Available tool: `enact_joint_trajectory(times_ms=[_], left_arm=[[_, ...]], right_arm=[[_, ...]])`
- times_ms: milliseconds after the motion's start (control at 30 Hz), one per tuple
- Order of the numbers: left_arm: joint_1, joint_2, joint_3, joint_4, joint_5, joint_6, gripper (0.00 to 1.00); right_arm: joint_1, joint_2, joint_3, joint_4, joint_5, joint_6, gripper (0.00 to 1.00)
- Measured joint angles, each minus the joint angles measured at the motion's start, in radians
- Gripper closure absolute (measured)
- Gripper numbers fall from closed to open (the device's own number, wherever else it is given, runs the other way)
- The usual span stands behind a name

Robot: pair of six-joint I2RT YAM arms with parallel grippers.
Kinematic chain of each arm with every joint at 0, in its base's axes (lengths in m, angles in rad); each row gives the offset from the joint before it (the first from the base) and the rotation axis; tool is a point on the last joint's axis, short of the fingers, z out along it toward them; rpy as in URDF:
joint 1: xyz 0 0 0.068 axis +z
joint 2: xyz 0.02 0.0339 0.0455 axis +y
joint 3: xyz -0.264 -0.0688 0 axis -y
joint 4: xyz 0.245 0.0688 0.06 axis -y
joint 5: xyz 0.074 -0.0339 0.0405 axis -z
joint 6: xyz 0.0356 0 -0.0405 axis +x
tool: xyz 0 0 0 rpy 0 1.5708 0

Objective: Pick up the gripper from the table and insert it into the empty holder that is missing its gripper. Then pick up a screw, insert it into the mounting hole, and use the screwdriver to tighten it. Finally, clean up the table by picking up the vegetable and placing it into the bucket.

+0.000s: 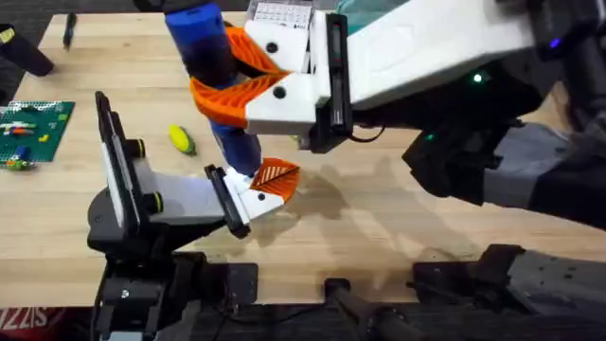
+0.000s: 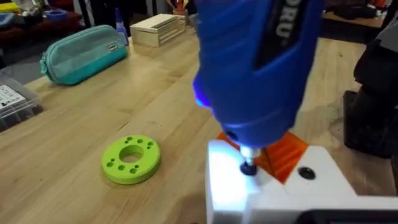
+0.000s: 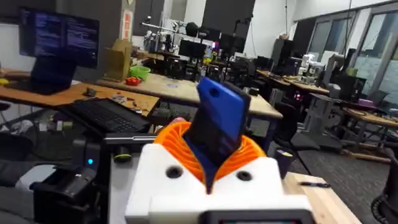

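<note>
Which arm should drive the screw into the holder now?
Right. The right gripper is shut on the screwdriver, which stands upright with its tip down on the white holder, beside the orange gripper. The vegetable lies untouched on the table.

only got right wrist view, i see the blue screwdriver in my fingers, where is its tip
Observer: The screwdriver tip is down on the white holder, right beside the orange gripper.
Operator: where's the vegetable
Observer: The vegetable lies on the table, to the left of the holder, apart from it.
Operator: anything else close by
Observer: A green ring disc lies flat on the table near the holder.
</note>
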Motion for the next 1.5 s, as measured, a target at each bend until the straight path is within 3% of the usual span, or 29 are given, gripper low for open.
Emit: enact_joint_trajectory(times_ms=[300, 533, 700, 900, 1133, 1333, 1500], left_arm=[[0.000, 0.000, 0.000, 0.000, 0.000, 0.000, 0.983], [0.000, 0.000, 0.000, 0.000, 0.000, 0.000, 0.983], [0.000, 0.000, 0.000, 0.000, 0.000, 0.000, 0.983], [0.000, 0.000, 0.000, 0.000, 0.000, 0.000, 0.983], [0.000, 0.000, 0.000, 0.000, 0.000, 0.000, 0.983], [0.000, 0.000, 0.000, 0.000, 0.000, 0.000, 0.983], [0.000, 0.000, 0.000, 0.000, 0.000, 0.000, 0.983]], right_arm=[[0.000, 0.000, 0.000, -0.006, 0.010, 0.000, 0.992], [0.000, 0.016, -0.001, 0.263, 0.016, 0.001, 0.992], [0.000, 0.011, 0.032, 0.235, 0.023, 0.004, 0.992], [-0.025, 0.011, 0.136, -0.085, -0.034, -0.104, 0.992], [-0.174, 0.011, 0.241, -0.696, -0.043, -0.480, 0.993], [-0.309, 0.013, 0.256, -1.073, 0.138, -0.853, 0.993], [-0.351, 0.060, 0.256, -1.174, 0.384, -1.154, 0.993]])
